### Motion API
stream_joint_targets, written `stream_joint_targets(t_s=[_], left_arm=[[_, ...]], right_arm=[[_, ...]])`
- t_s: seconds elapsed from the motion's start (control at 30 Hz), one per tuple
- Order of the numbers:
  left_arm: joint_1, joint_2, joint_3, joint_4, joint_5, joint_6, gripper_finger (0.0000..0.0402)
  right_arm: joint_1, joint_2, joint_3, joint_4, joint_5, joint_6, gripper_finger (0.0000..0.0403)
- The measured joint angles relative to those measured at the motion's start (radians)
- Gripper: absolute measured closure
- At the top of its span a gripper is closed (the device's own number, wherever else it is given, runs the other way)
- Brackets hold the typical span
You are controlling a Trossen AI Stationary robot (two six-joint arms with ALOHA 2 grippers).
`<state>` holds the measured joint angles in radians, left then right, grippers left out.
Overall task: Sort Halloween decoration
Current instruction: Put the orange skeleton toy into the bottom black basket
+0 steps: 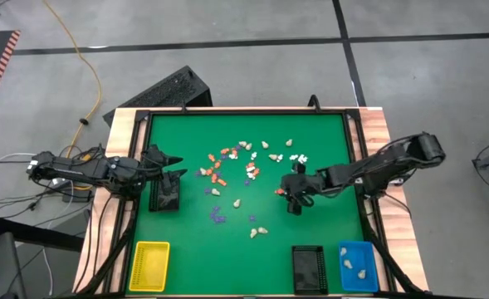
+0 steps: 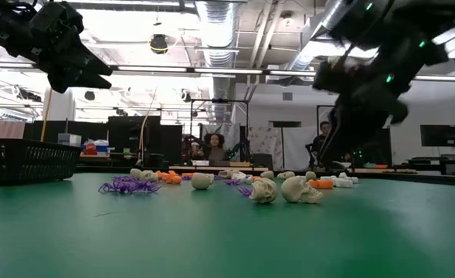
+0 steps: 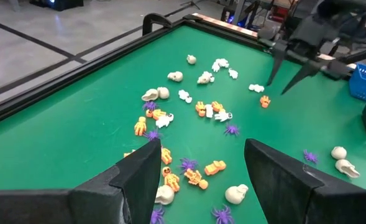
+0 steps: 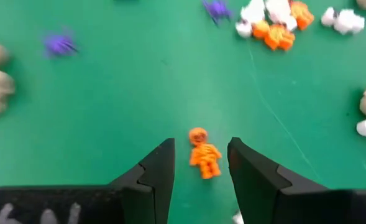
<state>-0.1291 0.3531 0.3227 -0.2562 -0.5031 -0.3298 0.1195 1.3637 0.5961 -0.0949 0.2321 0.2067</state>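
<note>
While the right gripper [image 4: 199, 163] hangs over the middle-right of the green table [image 1: 186, 253], its two dark fingers stand apart with a small orange figurine [image 4: 203, 152] lying flat on the felt between them. Jaws partly open, nothing held yet; the figurine looks untouched on both sides.

Step in hand, as I judge it: picking this one piece out of the scatter.

- Halloween decoration [image 1: 248, 170]: loose spread of orange, white, cream and purple bits across the middle of the table, thickest toward the far side. A few cream pieces already lie in the blue tray [image 1: 358, 267] at the near right corner.
- Black tray [image 1: 309, 270] sits just beside the blue one; yellow tray [image 1: 149, 265] at the near left corner. Both look empty.
- Left gripper [image 3: 201, 168] waits at the left edge of the table, jaws wide apart, holding nothing, beside a black basket [image 1: 167, 193].

To do it well: keep the figurine centred between the fingertips; it lies slightly askew, so the wrist may want a small turn to close across the narrow body rather than the limbs. Go down until the tips nearly meet the felt before closing, since the piece is flat and thin. Close gently; a hard pinch could flick it away. Neighbours are well apart here, so little risk of catching a second piece. Lift straight up before travelling to a tray.
</note>
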Motion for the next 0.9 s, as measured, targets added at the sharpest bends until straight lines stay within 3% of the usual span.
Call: stream_joint_targets(t_s=[0.17,0.33,0.5,0.9], left_arm=[[0.0,0.0,0.0,-0.001,-0.002,0.0,0.0181],[0.0,0.0,0.0,-0.007,-0.002,-0.008,0.0181],[0.0,0.0,0.0,-0.02,-0.009,-0.019,0.0181],[0.0,0.0,0.0,-0.021,-0.009,-0.025,0.0181]], right_arm=[[-0.029,0.094,0.0,0.071,-0.006,-0.058,0.0234],[-0.044,0.154,0.002,0.087,-0.065,-0.049,0.0234],[-0.044,0.194,0.003,0.09,-0.056,-0.023,0.0241],[-0.045,0.21,0.002,0.078,-0.05,0.045,0.0371]])
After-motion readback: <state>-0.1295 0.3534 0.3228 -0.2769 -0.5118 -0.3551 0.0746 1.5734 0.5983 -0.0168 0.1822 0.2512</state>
